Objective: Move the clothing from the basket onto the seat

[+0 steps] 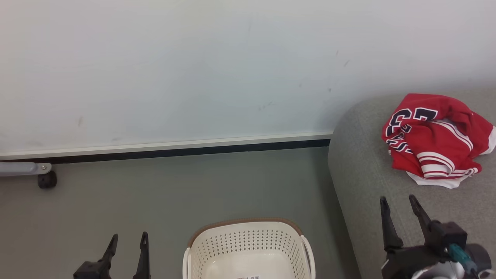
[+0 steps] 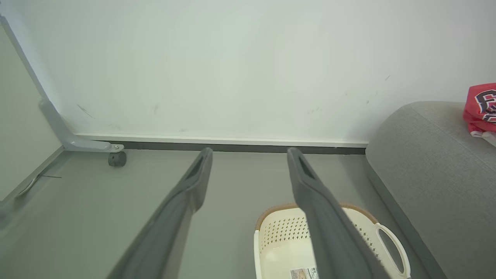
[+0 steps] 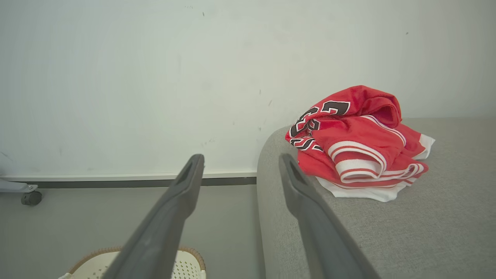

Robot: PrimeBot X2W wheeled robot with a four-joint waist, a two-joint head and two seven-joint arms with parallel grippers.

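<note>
The red clothing (image 1: 436,139) with striped trim and a "23" lies crumpled on the grey seat (image 1: 364,174) at the right; it also shows as clothing (image 3: 356,143) on the seat (image 3: 426,232) in the right wrist view, and its edge (image 2: 482,106) peeks in on the seat (image 2: 434,162) in the left wrist view. The cream basket (image 1: 248,248) stands on the floor, bottom centre, with no clothing visible in the part I see. My right gripper (image 1: 399,201) hovers open over the seat's front, short of the clothing. My left gripper (image 1: 129,238) stands open left of the basket (image 2: 286,240).
A white wall (image 1: 193,69) with a dark skirting runs across the back. A grey frame leg with a black castor (image 1: 47,180) sits at the far left on the grey floor (image 1: 174,186). The basket (image 3: 186,267) stands just left of the seat's rounded corner.
</note>
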